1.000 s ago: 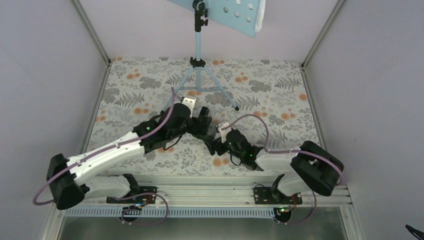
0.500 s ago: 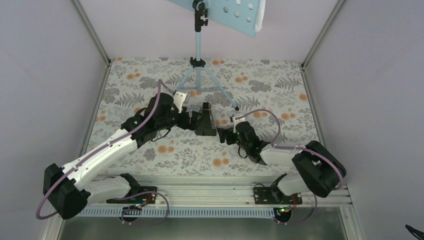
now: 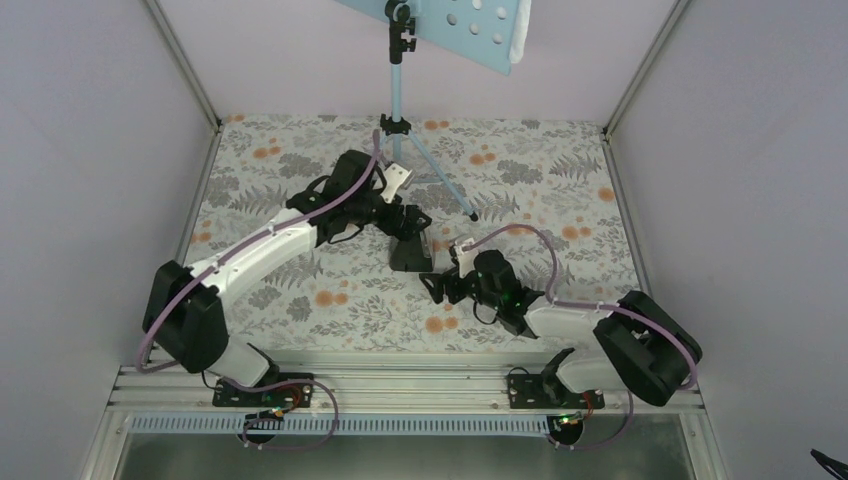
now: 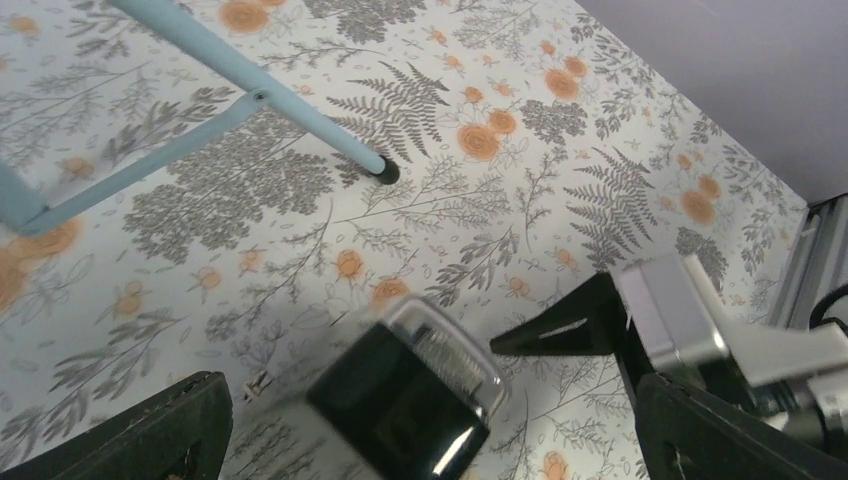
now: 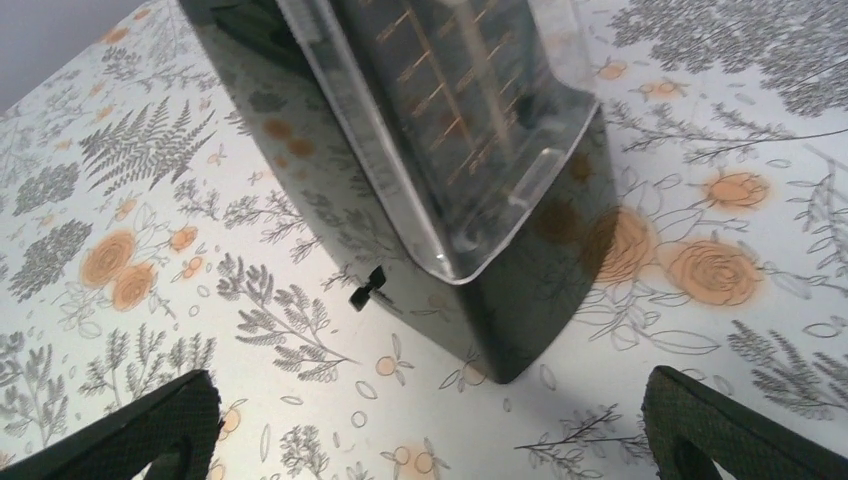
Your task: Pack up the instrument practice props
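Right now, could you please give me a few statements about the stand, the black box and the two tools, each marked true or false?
1. The black box stands on the table, gripped by neither tool. True.
2. The left tool is shut on the box. False: its fingers are spread wide apart, with the box free below them.
3. The music stand is upright on its tripod legs. True.
4. The right tool holds a leg of the stand. False: it is open and empty, facing the box.
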### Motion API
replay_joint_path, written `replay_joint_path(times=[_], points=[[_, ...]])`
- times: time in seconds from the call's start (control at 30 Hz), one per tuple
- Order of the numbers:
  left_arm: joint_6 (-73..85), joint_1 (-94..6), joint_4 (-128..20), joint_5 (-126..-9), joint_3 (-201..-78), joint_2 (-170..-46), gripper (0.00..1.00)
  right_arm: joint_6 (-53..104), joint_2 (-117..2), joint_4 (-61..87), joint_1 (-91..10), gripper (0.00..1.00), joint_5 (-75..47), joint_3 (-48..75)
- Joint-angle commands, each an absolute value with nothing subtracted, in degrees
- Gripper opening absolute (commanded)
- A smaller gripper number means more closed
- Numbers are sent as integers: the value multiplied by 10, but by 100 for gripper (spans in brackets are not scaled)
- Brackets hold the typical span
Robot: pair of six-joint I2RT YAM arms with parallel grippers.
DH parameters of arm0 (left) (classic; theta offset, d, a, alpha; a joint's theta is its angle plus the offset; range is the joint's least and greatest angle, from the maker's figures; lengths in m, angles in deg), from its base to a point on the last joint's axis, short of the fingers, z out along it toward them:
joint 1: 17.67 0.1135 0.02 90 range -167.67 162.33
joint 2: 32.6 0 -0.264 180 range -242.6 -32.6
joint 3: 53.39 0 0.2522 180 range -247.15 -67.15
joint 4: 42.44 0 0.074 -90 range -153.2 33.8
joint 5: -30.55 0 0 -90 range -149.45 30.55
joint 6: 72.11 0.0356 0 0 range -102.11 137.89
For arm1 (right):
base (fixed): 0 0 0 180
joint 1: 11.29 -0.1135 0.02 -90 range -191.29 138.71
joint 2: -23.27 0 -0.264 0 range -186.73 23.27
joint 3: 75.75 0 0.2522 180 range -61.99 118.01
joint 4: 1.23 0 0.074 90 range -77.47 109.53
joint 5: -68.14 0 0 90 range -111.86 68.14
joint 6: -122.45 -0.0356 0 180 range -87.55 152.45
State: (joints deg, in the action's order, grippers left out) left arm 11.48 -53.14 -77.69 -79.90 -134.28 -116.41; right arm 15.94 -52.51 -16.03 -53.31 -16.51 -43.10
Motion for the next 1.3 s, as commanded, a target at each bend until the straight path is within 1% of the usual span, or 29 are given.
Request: replay_joint_path(times=[0.0, 0.1, 0.17, 0.3, 0.43, 0.6, 0.7, 0.87, 0.9, 1.13, 1.27], points=[[135, -531, -758, -840, -1387, -1206, 100, 151, -536, -160, -556, 100, -171, -437], [128, -531, -756, -842, -1398, -1234, 98, 144, -553, -168, -577, 100, -214, -438], [124, -531, -755, -836, -1398, -1243, 94, 146, -568, -174, -590, 100, -244, -436], [124, -531, -760, -809, -1391, -1251, 81, 172, -611, -167, -601, 100, -300, -409], [124, -532, -757, -810, -1377, -1253, 69, 177, -646, -195, -603, 100, -312, -396], [120, -532, -759, -805, -1373, -1253, 60, 202, -683, -226, -615, 100, -326, -381], [121, -533, -760, -804, -1371, -1252, 58, 212, -697, -246, -619, 100, -328, -375], [125, -537, -764, -803, -1370, -1258, 57, 226, -716, -269, -622, 100, -345, -364], [126, -538, -764, -801, -1371, -1258, 57, 229, -734, -271, -622, 100, -347, -362], [129, -548, -765, -798, -1370, -1263, 55, 236, -762, -269, -622, 100, -380, -336], [129, -552, -766, -798, -1370, -1264, 53, 231, -778, -262, -622, 100, -406, -322]])
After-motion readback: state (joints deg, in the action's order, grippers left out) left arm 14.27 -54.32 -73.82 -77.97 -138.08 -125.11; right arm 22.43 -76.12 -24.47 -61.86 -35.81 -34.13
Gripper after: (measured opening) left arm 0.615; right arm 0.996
